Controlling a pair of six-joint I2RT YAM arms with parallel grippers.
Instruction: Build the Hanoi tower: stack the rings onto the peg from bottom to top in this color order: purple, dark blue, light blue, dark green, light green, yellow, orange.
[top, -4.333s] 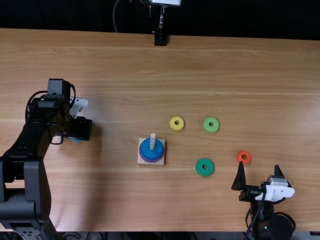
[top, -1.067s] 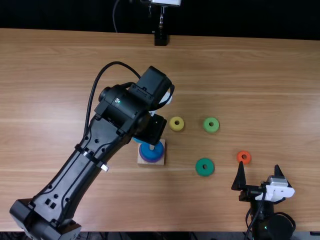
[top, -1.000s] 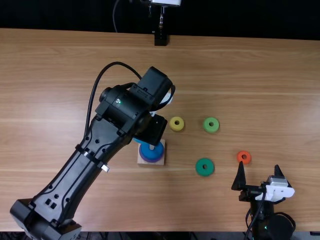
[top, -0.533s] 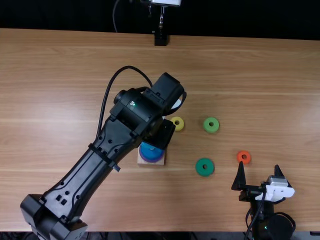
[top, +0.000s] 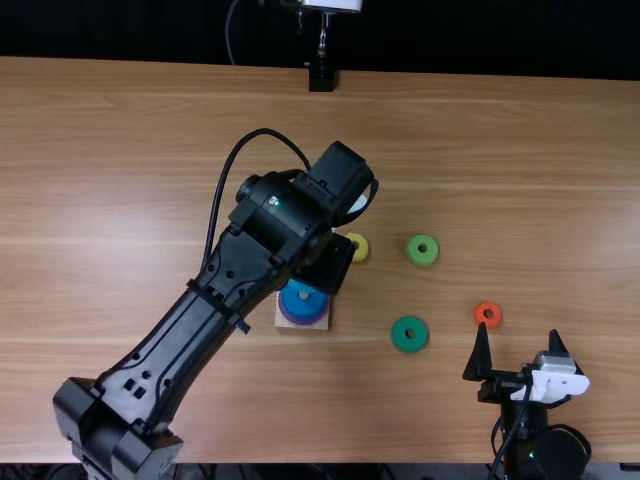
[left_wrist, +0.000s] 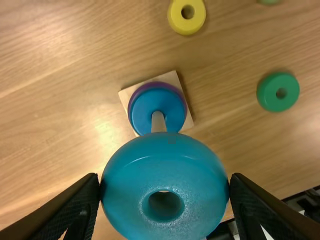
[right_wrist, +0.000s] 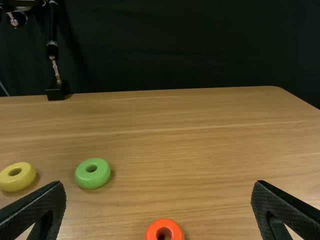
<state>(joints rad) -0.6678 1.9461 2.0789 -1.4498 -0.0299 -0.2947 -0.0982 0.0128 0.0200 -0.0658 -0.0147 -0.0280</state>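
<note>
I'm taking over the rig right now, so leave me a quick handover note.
Left gripper: shut on the light blue ring, held near the peg, not on it.
Right gripper: open and empty, close to the orange ring.
Done: purple, then dark blue, on the peg.
Left: light blue, then dark green, light green, yellow, orange, those four on the table.

I hold the round light blue ring (left_wrist: 162, 172) near the upright peg (left_wrist: 158, 121), whose pale base (left_wrist: 172, 79) carries the dark blue ring (left_wrist: 157, 99) over the wider purple ring (top: 303, 321). Yellow (top: 358, 255), light green (top: 423, 259), dark green (top: 409, 344) and orange (top: 482, 316) rings lie flat, apart.
</note>
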